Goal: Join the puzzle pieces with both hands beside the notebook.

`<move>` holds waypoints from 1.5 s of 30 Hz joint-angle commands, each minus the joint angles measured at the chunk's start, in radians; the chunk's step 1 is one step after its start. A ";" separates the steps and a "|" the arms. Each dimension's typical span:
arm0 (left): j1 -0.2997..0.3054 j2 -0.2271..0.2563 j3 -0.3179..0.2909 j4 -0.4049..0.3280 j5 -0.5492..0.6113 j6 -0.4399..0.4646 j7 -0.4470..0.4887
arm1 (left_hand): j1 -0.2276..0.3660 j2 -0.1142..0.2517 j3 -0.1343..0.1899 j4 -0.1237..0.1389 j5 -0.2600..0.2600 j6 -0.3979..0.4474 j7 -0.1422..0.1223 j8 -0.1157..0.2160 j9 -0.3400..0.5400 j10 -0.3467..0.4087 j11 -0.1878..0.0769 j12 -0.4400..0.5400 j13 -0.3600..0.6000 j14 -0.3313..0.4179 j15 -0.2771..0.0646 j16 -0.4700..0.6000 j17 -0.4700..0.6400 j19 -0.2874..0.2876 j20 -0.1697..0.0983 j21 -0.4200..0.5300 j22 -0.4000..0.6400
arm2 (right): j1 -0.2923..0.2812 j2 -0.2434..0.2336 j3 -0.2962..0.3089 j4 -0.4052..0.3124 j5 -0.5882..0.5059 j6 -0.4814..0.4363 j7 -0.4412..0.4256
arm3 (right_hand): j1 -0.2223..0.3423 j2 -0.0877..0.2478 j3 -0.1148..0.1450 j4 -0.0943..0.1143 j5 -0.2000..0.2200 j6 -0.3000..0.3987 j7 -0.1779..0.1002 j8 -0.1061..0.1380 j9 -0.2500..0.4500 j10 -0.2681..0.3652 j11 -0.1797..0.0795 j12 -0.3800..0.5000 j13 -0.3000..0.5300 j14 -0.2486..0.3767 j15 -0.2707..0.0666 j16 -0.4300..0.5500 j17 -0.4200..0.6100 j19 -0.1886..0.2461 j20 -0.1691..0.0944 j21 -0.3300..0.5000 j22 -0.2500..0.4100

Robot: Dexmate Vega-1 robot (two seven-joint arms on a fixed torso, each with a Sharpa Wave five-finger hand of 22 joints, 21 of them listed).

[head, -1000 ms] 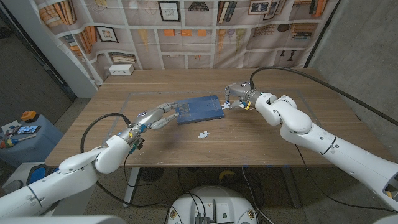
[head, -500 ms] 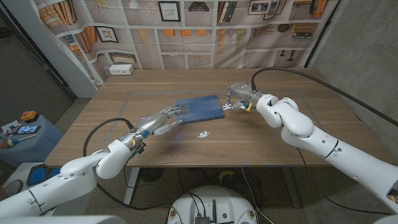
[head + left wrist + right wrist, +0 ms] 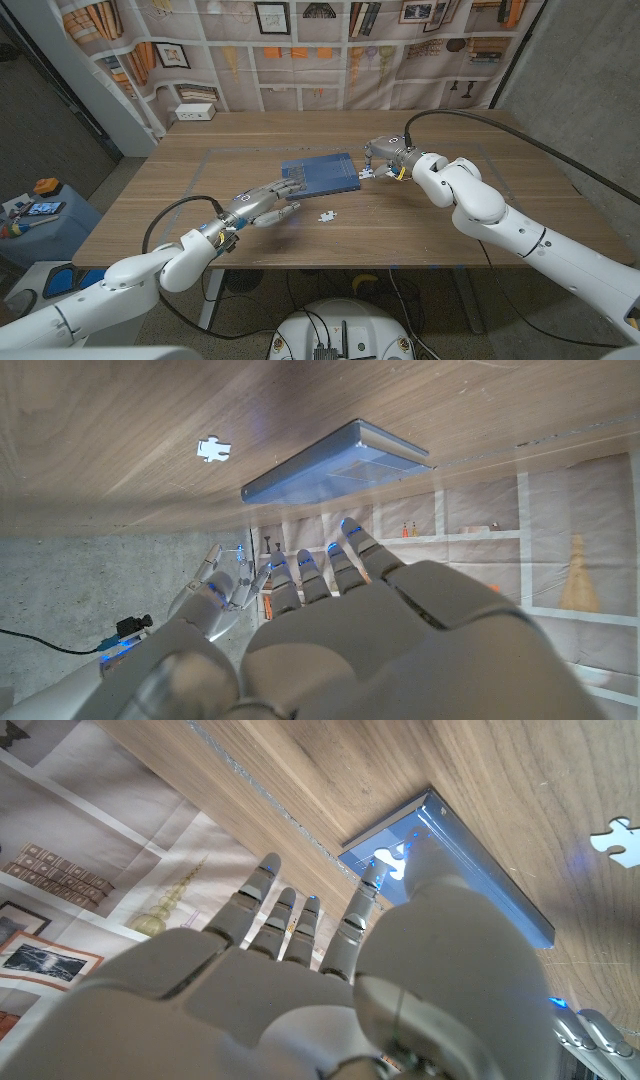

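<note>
Beside the flat blue notebook (image 3: 320,175), the right hand (image 3: 378,158) pinches a white puzzle piece (image 3: 367,172) at its right edge, while the left hand (image 3: 262,203), fingers spread and empty, hovers near the second white piece (image 3: 327,215) lying on the wooden worktop (image 3: 450,215) before it.

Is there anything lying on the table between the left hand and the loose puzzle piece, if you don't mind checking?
Nothing visible: bare wood lies between the left hand and the loose piece. The notebook sits farther back.

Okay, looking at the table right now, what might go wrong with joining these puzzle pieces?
The right hand pinches one puzzle piece at the blue notebook edge; a thin grip might slip. The loose piece lies flat on the table, hard for the open left hand fingers to lift; they may push it away.
</note>
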 commanded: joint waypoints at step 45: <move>-0.174 -0.024 0.176 -0.033 0.070 0.080 -0.356 | -0.026 0.101 -0.086 0.057 0.011 -0.195 0.004 0.000 0.001 -0.187 0.013 0.003 0.002 -0.217 -0.118 0.004 0.010 -0.264 -0.137 0.004 0.008 | -0.036 0.006 0.002 -0.035 0.023 -0.016 0.006 | 0.006 0.016 -0.009 0.002 -0.001 0.005 0.003 0.000 0.000 0.016 -0.002 -0.007 0.004 0.009 0.005 0.004 0.006 -0.005 0.013 -0.004 0.006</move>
